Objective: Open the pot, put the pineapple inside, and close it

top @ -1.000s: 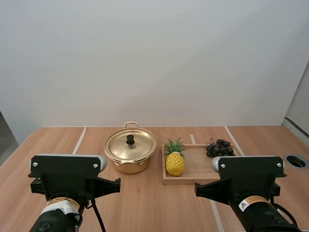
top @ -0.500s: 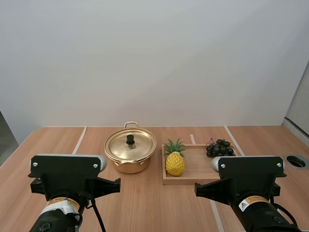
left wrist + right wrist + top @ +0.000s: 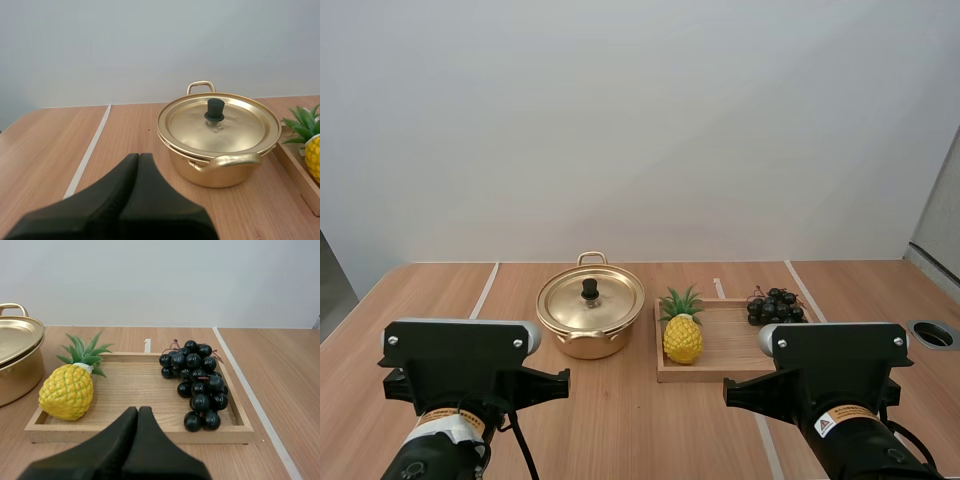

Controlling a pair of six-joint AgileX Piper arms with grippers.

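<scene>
Pot (image 3: 588,346) lidded, pineapple (image 3: 682,338) on tray (image 3: 735,347) | opening not begun | left tool (image 3: 138,156), right tool (image 3: 138,409) both pressed together, empty | next, likely: spread left tool over lid knob (image 3: 215,109)

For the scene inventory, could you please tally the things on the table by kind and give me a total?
Cookware: 1, the gold pot with its lid on.
Fruit: 2, the pineapple and the bunch of grapes.
Trays: 1, the wooden tray holding both fruits.
Total: 4.
</scene>
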